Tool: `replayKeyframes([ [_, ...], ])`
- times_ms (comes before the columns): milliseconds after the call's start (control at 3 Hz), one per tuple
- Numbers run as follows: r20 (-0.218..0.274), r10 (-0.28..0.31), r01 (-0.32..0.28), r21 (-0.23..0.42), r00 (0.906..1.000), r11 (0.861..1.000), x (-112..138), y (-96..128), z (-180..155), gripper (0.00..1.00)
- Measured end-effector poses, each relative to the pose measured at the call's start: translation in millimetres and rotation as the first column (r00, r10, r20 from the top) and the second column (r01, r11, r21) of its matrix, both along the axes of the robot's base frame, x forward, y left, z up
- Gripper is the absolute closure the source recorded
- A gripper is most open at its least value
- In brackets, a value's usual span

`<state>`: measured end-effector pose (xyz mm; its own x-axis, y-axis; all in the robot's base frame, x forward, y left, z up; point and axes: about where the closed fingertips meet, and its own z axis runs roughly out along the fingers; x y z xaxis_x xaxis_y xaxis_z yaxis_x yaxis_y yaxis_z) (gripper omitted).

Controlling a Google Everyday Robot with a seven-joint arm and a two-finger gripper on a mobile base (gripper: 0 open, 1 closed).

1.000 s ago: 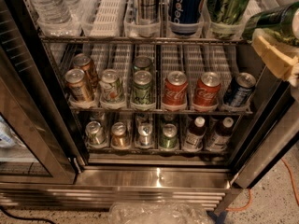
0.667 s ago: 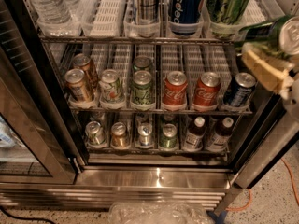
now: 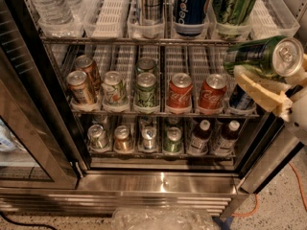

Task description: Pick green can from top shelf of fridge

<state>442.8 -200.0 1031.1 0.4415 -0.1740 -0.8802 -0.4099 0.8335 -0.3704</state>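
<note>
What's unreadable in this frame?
Camera view:
- The gripper, right of the fridge, holding the green can: second finger hidden behind the can.
- Pepsi can, top shelf: top cut off by upper edge.
- Blue can, middle rack: mostly hidden by gripper.
- Bottom-rack bottles: labels too small.

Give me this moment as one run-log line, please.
phase: can off top shelf | gripper: front right of fridge, shut on green can | can: lying sideways, lid pointing right

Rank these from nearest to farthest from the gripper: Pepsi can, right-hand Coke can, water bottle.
The gripper is at the right, holding the green can.
1. Right-hand Coke can, just to its left.
2. Pepsi can, up and left.
3. Water bottle, far upper left.
</note>
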Motion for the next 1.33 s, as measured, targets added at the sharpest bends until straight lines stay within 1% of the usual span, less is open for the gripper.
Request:
replayKeyframes([
  [333,0.000,0.000,0.000,0.000,1.0000,1.000,0.0,0.0,0.0,1.00],
  [667,0.007,0.038,-0.038,-0.016,0.9993,0.999,-7.1,7.7,-1.3,1.00],
  [1000,0.010,0.113,-0.113,-0.050,0.9935,0.992,-29.5,23.8,-9.0,1.00],
  [1333,0.001,0.242,-0.241,-0.094,0.9702,0.966,-56.7,49.5,-21.5,1.00],
])
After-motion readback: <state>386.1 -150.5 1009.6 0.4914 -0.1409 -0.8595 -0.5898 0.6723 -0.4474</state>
